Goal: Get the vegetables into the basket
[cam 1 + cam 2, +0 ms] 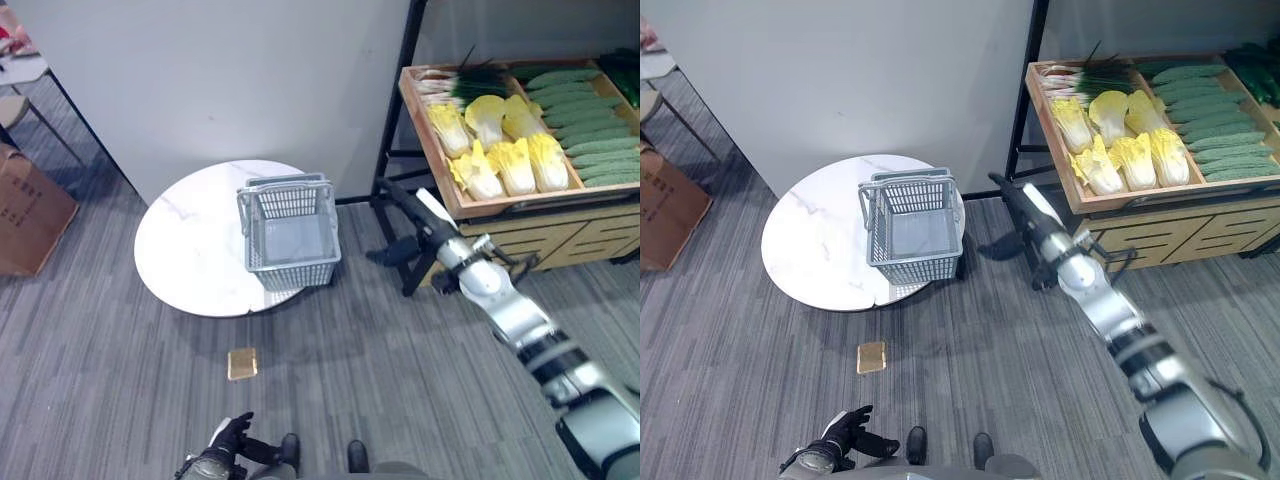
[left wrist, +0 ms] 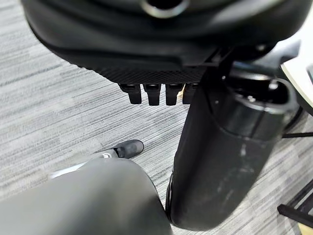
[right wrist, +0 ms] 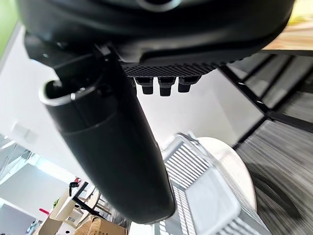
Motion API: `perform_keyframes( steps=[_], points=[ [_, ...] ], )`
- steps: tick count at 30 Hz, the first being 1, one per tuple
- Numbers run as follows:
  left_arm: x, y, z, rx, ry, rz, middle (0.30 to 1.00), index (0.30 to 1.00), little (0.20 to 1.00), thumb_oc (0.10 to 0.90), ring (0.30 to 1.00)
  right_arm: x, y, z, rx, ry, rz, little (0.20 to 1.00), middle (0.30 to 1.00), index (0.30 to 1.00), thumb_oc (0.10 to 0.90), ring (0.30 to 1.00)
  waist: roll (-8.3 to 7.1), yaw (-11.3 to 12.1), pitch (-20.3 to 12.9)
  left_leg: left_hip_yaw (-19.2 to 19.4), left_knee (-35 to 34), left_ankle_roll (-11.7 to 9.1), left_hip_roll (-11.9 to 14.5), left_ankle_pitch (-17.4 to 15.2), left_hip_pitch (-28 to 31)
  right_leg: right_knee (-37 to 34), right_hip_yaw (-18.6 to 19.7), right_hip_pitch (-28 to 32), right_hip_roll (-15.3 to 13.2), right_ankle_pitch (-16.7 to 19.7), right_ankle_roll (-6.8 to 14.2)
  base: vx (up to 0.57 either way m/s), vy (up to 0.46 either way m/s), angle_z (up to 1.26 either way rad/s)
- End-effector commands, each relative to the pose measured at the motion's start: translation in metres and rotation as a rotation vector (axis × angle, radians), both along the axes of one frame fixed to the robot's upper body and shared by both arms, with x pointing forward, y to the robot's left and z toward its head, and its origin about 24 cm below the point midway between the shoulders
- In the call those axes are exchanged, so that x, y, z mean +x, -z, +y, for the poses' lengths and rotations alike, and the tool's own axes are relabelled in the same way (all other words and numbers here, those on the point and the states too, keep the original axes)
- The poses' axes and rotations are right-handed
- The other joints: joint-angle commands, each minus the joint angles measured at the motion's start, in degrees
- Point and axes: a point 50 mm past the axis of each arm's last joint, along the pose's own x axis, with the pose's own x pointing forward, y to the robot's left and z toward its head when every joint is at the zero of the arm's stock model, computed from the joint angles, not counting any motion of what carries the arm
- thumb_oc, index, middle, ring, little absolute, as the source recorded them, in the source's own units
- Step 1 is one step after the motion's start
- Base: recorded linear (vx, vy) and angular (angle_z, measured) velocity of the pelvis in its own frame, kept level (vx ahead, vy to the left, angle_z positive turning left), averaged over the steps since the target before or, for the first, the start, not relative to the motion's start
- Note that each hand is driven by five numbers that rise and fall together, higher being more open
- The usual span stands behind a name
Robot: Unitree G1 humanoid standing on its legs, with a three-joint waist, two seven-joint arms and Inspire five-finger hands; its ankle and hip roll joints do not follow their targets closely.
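Lowest in the head views, the left robot hand hangs idle with relaxed fingers above the grey carpet, near a small brass-coloured floor plate. Beyond, the empty grey plastic basket sits at the round white marble counter's edge, while the right robot hand, fingers straight and empty, reaches between basket and wooden crate shelf. Farthest, yellow-white cabbages look leafy, bruisable, best cupped round the firm base; the dark green cucumbers look stiff, grippable mid-length.

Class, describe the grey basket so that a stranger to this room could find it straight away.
Look for the round white marble-look table on the grey carpet before the white wall. At its edge nearest the wooden vegetable stand sits the basket: grey plastic, slatted sides, handles standing up, empty, the one thing on the table.
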Motion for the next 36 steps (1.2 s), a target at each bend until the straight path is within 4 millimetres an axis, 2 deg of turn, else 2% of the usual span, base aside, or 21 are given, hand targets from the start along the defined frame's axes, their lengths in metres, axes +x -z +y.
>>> perform_keyframes(
  steps=[1, 4, 6, 8, 9, 11, 15, 21, 25, 27, 29, 36],
  points=[
    [-0.045, 0.009, 0.019, 0.079, 0.045, 0.191, 1.000, 1.000, 1.000, 0.900, 1.000, 0.017, -0.074, 0.011, -0.001, -0.001, -0.267, 1.000, 1.000, 1.000, 0.900, 1.000, -5.26, 2.0, 1.0, 0.4, 0.1, -1.3, -2.2, -4.7, 3.8, 0.0, 2.8, -0.3, -3.8, -1.1, 5.7, -0.03, -0.008, 0.07],
    [-0.034, 0.007, 0.018, 0.085, 0.093, 0.158, 1.000, 1.000, 1.000, 0.900, 1.000, 0.029, -0.091, 0.005, -0.072, 0.056, -0.294, 1.000, 1.000, 1.000, 0.900, 1.000, -6.06, 2.7, 2.1, -0.4, 0.1, -1.6, -1.9, -4.0, 1.8, 0.0, 2.1, -2.0, -3.6, -0.8, 5.6, -0.08, -0.024, 0.17],
    [-0.025, 0.005, 0.019, 0.104, 0.132, 0.140, 1.000, 1.000, 1.000, 0.900, 1.000, 0.037, -0.110, -0.003, -0.122, 0.112, -0.328, 1.000, 1.000, 1.000, 0.900, 1.000, -6.74, 3.0, 3.1, -1.1, 0.1, -1.9, -1.7, -3.3, -0.1, 0.0, 1.6, -3.5, -3.6, -0.4, 5.5, -0.10, -0.030, 0.16],
    [-0.018, 0.003, 0.018, 0.111, 0.151, 0.123, 1.000, 1.000, 1.000, 0.900, 1.000, 0.041, -0.114, -0.006, -0.128, 0.141, -0.333, 1.000, 1.000, 1.000, 0.900, 1.000, -6.86, 3.1, 3.6, -1.5, 0.1, -2.1, -1.7, -3.0, -1.0, 0.0, 1.2, -4.3, -3.6, -0.2, 5.5, -0.08, -0.019, 0.21],
    [-0.009, 0.001, 0.017, 0.132, 0.217, 0.097, 1.000, 1.000, 1.000, 0.900, 1.000, 0.047, -0.121, -0.015, -0.146, 0.209, -0.338, 1.000, 1.000, 1.000, 0.900, 1.000, -7.30, 3.5, 4.5, -2.2, 0.1, -2.4, -1.5, -2.3, -2.6, 0.0, 0.6, -5.6, -3.6, 0.1, 5.4, -0.11, -0.030, 0.23],
    [-0.001, -0.001, 0.014, 0.157, 0.284, 0.081, 1.000, 1.000, 1.000, 0.900, 1.000, 0.052, -0.130, -0.020, -0.199, 0.262, -0.346, 1.000, 1.000, 1.000, 0.900, 1.000, -7.69, 3.7, 5.3, -2.8, 0.1, -2.8, -1.4, -1.8, -3.9, 0.0, 0.0, -6.7, -3.4, 0.3, 5.4, -0.08, -0.020, 0.26],
    [0.005, -0.003, 0.010, 0.180, 0.358, 0.055, 1.000, 1.000, 1.000, 0.900, 1.000, 0.059, -0.141, -0.034, -0.262, 0.374, -0.345, 1.000, 1.000, 1.000, 0.900, 1.000, -8.22, 4.4, 6.4, -3.9, 0.1, -3.4, -1.3, -1.0, -5.9, 0.0, -0.7, -8.4, -3.1, 0.6, 5.4, -0.04, -0.023, 0.17],
    [0.010, -0.004, 0.010, 0.204, 0.388, 0.039, 1.000, 1.000, 1.000, 0.900, 1.000, 0.061, -0.153, -0.044, -0.331, 0.457, -0.353, 1.000, 1.000, 1.000, 0.900, 1.000, -8.98, 4.8, 6.8, -5.2, 0.1, -3.9, -0.9, -0.8, -6.7, 0.0, -1.2, -8.8, -2.7, 0.2, 5.2, 0.02, -0.037, 0.12],
    [0.014, -0.006, 0.012, 0.215, 0.374, 0.017, 1.000, 1.000, 1.000, 0.900, 1.000, 0.059, -0.175, -0.049, -0.368, 0.514, -0.408, 1.000, 1.000, 1.000, 0.900, 1.000, -9.45, 5.8, 7.2, -7.0, 0.1, -4.7, -0.6, -0.5, -7.3, 0.0, -2.8, -8.7, -2.4, -0.3, 4.8, 0.02, -0.054, 0.13],
    [0.015, -0.006, 0.011, 0.215, 0.374, 0.016, 1.000, 1.000, 1.000, 0.900, 1.000, 0.059, -0.176, -0.049, -0.368, 0.514, -0.409, 1.000, 1.000, 1.000, 0.900, 1.000, -9.40, 5.8, 7.3, -7.1, 0.1, -4.7, -0.6, -0.4, -7.3, 0.0, -2.9, -8.7, -2.4, -0.3, 4.8, 0.00, -0.030, 0.13],
    [0.016, -0.007, 0.012, 0.217, 0.365, 0.008, 1.000, 1.000, 1.000, 0.900, 1.000, 0.055, -0.187, -0.057, -0.359, 0.552, -0.434, 1.000, 1.000, 1.000, 0.900, 1.000, -9.20, 6.3, 7.5, -8.1, 0.1, -5.1, -0.5, -0.2, -7.7, 0.1, -3.9, -8.8, -2.4, -0.6, 4.6, 0.00, -0.050, 0.24],
    [0.023, -0.010, 0.015, 0.236, 0.368, -0.013, 1.000, 1.000, 1.000, 0.900, 1.000, 0.051, -0.210, -0.058, -0.377, 0.588, -0.489, 1.000, 1.000, 1.000, 0.900, 1.000, -8.49, 7.6, 8.6, -9.9, 0.1, -5.7, -0.4, 0.6, -9.1, 0.4, -6.0, -9.4, -2.2, -1.0, 4.4, 0.00, -0.042, 0.23]
  ],
)
